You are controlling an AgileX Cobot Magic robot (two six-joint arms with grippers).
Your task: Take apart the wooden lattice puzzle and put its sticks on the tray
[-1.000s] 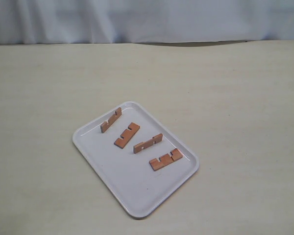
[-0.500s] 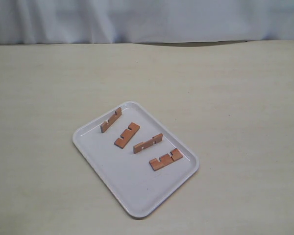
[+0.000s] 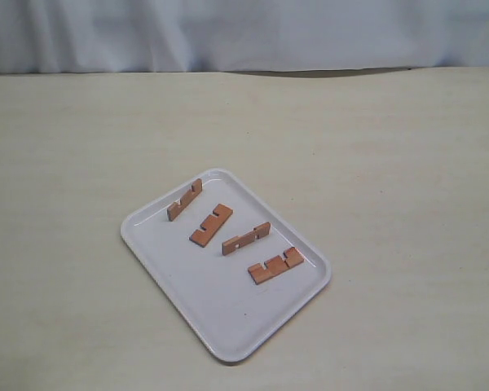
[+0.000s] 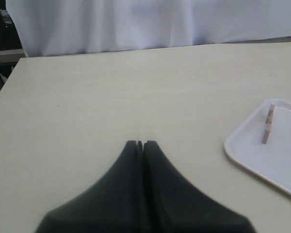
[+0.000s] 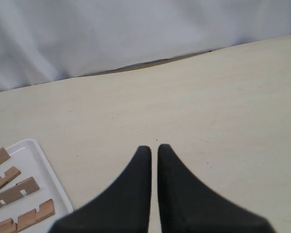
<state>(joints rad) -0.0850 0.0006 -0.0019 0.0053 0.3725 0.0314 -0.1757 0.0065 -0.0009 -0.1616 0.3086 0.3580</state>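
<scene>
Left gripper (image 4: 140,143): black fingers pressed tip to tip, nothing between them, hanging above bare table (image 4: 87,97). The tips do not touch the tabletop.

Right gripper (image 5: 154,147): fingers drawn together with only a thin slit between them, holding nothing, also over bare table.

Room: open tabletop lies ahead of both grippers as far as the white curtain (image 3: 244,32) along the far edge. In the left wrist view the tray (image 4: 252,155) sits well off to one side of the fingers. In the right wrist view its rounded corner (image 5: 49,171) is near the fingers but not touching.

The puzzle is fully apart. The white tray (image 3: 228,326) sits skewed on the table. On it are four reddish-brown notched sticks, separate and none touching, in a slanted row: (image 3: 184,199), (image 3: 211,225), (image 3: 246,239), (image 3: 276,265). The first stands on its edge close to the rim, and the second and fourth lie flat with their notches showing.
</scene>
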